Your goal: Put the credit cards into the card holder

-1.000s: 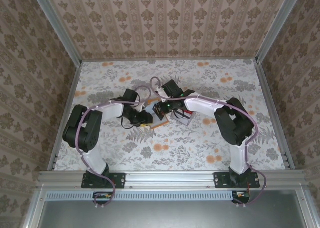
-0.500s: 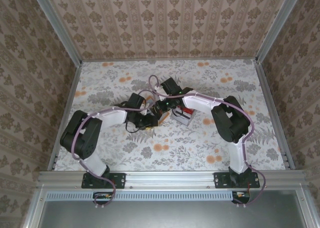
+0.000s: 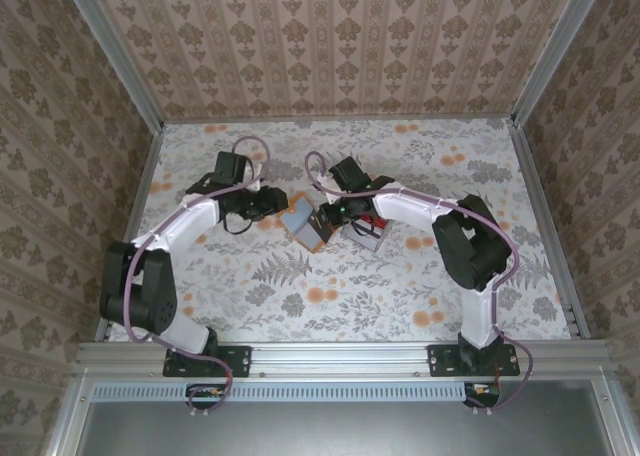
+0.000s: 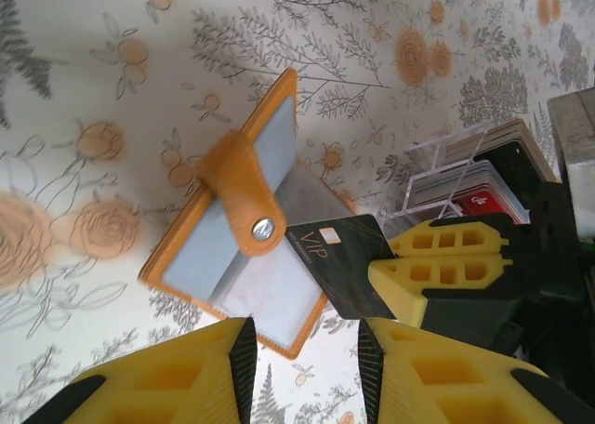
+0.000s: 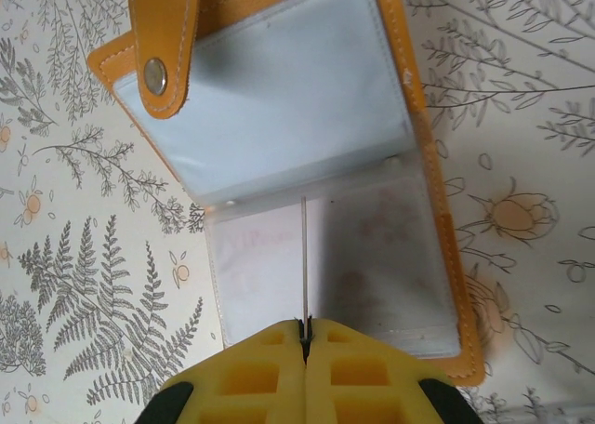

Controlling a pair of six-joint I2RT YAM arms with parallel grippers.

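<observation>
One black card (image 4: 339, 257) is pinched by its thin edge in your right gripper (image 5: 305, 336), fingers (image 5: 251, 377) clamped tight, probably so it can slide straight into a sleeve. The card holder (image 5: 279, 117) lies spread open on the table (image 5: 74, 257) right below it, pockets up. Your left gripper (image 4: 302, 368) hangs near, fingers apart, gripping nothing.
</observation>
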